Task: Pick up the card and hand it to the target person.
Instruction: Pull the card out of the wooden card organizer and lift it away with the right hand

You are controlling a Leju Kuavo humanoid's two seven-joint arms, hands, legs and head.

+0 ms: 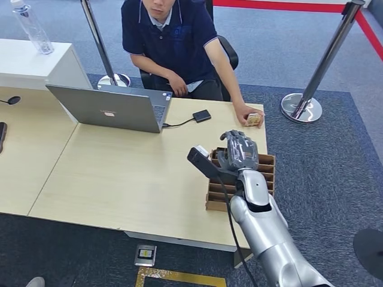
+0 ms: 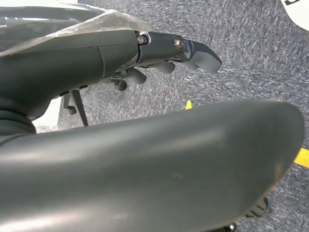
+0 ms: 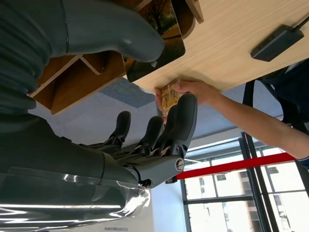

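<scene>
My right hand (image 1: pixel 239 149) hovers over a brown slotted cardboard box (image 1: pixel 267 166) at the table's right end, fingers pointing toward the person. In the right wrist view the thumb and fingers (image 3: pixel 180 121) of this hand (image 3: pixel 146 159) are apart with nothing between them. A dark picture card (image 3: pixel 160 38) stands in the box (image 3: pixel 83 72) beside the thumb. The seated person's hand (image 1: pixel 243 112) holds a small yellowish card (image 1: pixel 254 119) at the table's far right edge, also seen as the small card (image 3: pixel 170 95). My left hand (image 2: pixel 164 48) hangs over the carpet, holding nothing.
A grey laptop (image 1: pixel 113 107) stands open at the table's middle back, cabled to a black device (image 1: pixel 201 115). A stanchion base (image 1: pixel 301 107) stands on the carpet to the right. A water bottle (image 1: pixel 32 27) is on the white cabinet at the far left.
</scene>
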